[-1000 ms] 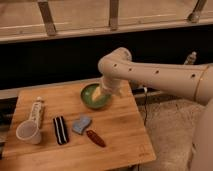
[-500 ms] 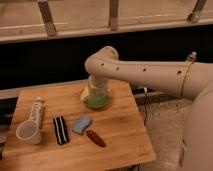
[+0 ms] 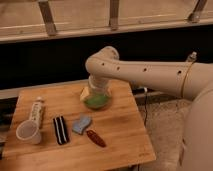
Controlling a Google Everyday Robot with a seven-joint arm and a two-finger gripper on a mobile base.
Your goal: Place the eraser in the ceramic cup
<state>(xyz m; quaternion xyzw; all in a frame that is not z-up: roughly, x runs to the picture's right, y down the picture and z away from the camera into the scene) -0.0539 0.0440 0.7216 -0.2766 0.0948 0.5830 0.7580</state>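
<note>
Claw (image 3: 95, 96) is hanging open over green bowl (image 3: 106, 102); eraser (image 3: 60, 129) is lying nearer the camera, cup-side (image 3: 28, 132), long axis running near-to-far.

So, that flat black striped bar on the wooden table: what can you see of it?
The flat black rectangular eraser is a slim bar with white stripes along its length, rubbery-looking. It lies flat on the wooden table, front left, pointing roughly away from the camera, between the small white ceramic cup and the blue-grey wavy pad, apart from both, touching only the table. The robot's gripper hangs over the green bowl further back, not near it.
</note>
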